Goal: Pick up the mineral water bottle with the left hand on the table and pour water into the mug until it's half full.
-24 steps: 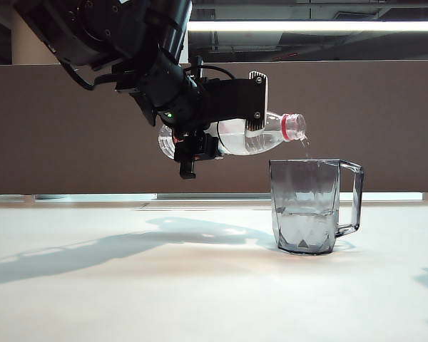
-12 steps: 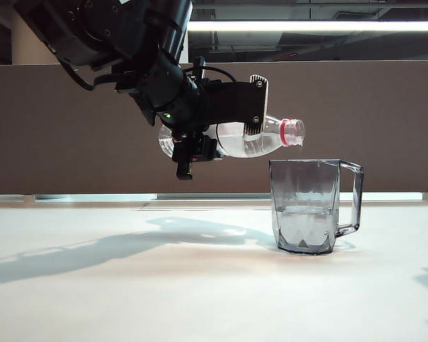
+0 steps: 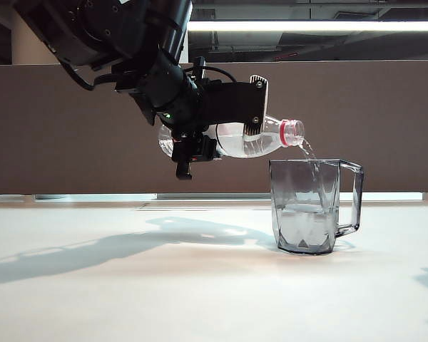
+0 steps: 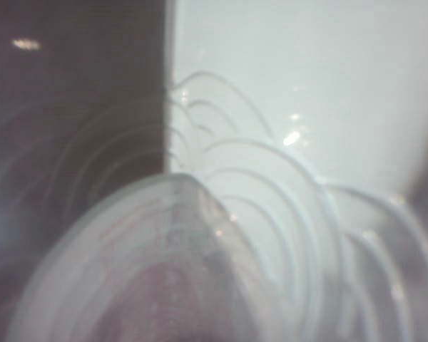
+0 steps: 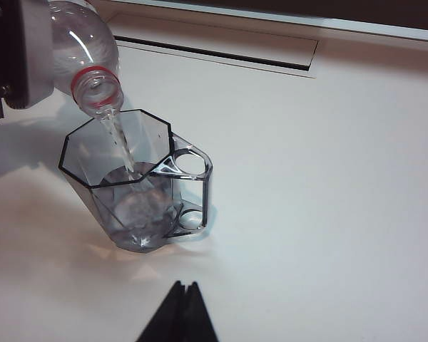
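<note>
Exterior view: the left gripper (image 3: 232, 117) hung above the surface (image 3: 200, 285), left of the mug (image 3: 310, 206), clamped on the mineral water bottle (image 3: 267, 137).
Bottle: lay almost level, its red-ringed neck just above the mug's near rim.
Water: a thin stream of water (image 3: 308, 149) fell from the mouth into the mug, which stood on the surface about half full.
Left wrist view: only the blurred, ribbed clear wall of the bottle (image 4: 200, 271) filled the picture, close to the lens.
Right wrist view: the right gripper (image 5: 184, 286) showed as dark fingertips pressed together, holding nothing, apart from the mug (image 5: 139, 192).
Stream: water (image 5: 118, 139) ran from the bottle (image 5: 85, 53) inside the octagonal rim; the handle pointed away from the bottle.
</note>
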`<state>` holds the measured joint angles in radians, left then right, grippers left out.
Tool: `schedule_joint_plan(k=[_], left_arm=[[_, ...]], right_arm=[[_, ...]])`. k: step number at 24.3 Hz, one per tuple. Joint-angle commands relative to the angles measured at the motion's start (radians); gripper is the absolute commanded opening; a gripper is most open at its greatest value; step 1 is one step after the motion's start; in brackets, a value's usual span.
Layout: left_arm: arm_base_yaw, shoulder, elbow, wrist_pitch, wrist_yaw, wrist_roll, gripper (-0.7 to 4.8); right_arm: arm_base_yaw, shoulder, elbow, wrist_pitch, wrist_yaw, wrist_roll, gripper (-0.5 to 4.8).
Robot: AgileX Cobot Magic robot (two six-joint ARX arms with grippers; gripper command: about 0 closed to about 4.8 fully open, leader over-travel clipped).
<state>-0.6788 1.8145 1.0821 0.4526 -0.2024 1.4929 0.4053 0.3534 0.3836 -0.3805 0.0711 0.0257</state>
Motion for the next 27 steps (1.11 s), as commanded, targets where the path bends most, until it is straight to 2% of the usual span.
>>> schedule_joint_plan(k=[1, 7, 20, 23, 25, 26, 27], left_arm=[[-0.001, -0.011, 0.01, 0.04, -0.003, 0.0, 2.31], [-0.001, -0.011, 0.01, 0.038, -0.002, -0.031, 2.31], [-0.005, -0.011, 0.01, -0.015, 0.035, -0.31, 2.31], [-0.005, -0.011, 0.009, -0.028, 0.066, -0.401, 2.31], [-0.005, -0.011, 0.009, -0.028, 0.1, -0.491, 2.31], [-0.003, -0.012, 0.009, -0.026, 0.131, -0.581, 2.31], [-0.002, -0.012, 0.009, -0.026, 0.14, -0.621, 2.31]], right_arm=[[0.0, -0.002, 0.006, 0.018, -0.002, 0.0, -0.05], [0.0, -0.002, 0.006, 0.018, -0.002, 0.0, -0.05], [0.0, -0.002, 0.006, 0.018, -0.002, 0.0, -0.05], [0.0, -0.002, 0.006, 0.018, -0.002, 0.0, -0.05], [0.0, -0.002, 0.006, 0.018, -0.002, 0.0, -0.05], [0.0, -0.002, 0.006, 0.018, -0.002, 0.0, -0.05], [0.0, -0.002, 0.006, 0.018, -0.003, 0.0, -0.05]])
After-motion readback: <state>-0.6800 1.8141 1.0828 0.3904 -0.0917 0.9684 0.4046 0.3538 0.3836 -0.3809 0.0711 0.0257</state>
